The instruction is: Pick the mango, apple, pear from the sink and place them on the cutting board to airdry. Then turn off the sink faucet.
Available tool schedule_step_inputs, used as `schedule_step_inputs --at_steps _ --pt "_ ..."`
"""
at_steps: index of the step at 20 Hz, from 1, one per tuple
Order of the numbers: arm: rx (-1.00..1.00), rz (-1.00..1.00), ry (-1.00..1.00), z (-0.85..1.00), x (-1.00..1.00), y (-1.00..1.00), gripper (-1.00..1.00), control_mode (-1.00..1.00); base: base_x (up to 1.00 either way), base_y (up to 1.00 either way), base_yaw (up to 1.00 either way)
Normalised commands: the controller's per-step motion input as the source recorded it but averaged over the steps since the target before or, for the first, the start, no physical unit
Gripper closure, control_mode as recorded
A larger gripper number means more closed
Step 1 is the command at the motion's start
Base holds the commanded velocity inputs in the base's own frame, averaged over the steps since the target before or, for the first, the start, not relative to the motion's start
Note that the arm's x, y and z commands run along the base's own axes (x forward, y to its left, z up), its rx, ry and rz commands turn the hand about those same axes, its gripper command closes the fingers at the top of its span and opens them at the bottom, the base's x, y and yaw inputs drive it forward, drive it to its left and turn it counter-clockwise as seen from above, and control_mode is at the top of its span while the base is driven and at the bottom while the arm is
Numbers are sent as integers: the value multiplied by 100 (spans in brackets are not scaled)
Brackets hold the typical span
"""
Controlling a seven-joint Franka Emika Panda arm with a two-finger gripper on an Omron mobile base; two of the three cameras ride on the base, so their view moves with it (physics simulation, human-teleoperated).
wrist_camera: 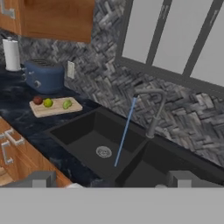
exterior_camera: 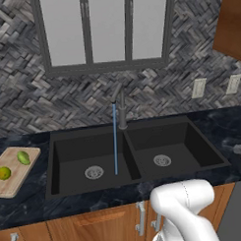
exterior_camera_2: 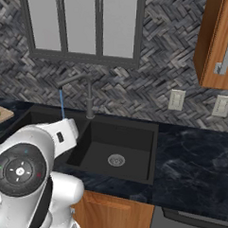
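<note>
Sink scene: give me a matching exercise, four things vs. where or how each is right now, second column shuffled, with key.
Things:
1. apple
2. sink faucet
3. left basin drain
4. toaster

Place or state:
A. running, a thin blue stream falls from its spout
B. on the counter behind the cutting board, against the wall
C. in the sink, beside where the stream lands
D. on the cutting board, at the end of the row of three fruits

Pairs: 1-D, 2-A, 3-C, 4-B
</note>
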Motion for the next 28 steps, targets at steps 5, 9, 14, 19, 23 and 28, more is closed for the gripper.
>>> schedule_step_inputs --at_steps 5,9,14,19,23,28 --pt "0 7 -3 -4 12 0 -100 -100 0 0 0" --pt "0 1 0 -16 4 1 -100 -100 0 0 0" --pt "0 0 0 -22 20 8 -100 -100 0 0 0" --pt "0 0 0 -2 38 2 -100 -100 0 0 0" --pt "0 0 0 -9 27 0 -100 -100 0 0 0" --pt "0 0 0 -8 18 0 -100 -100 0 0 0"
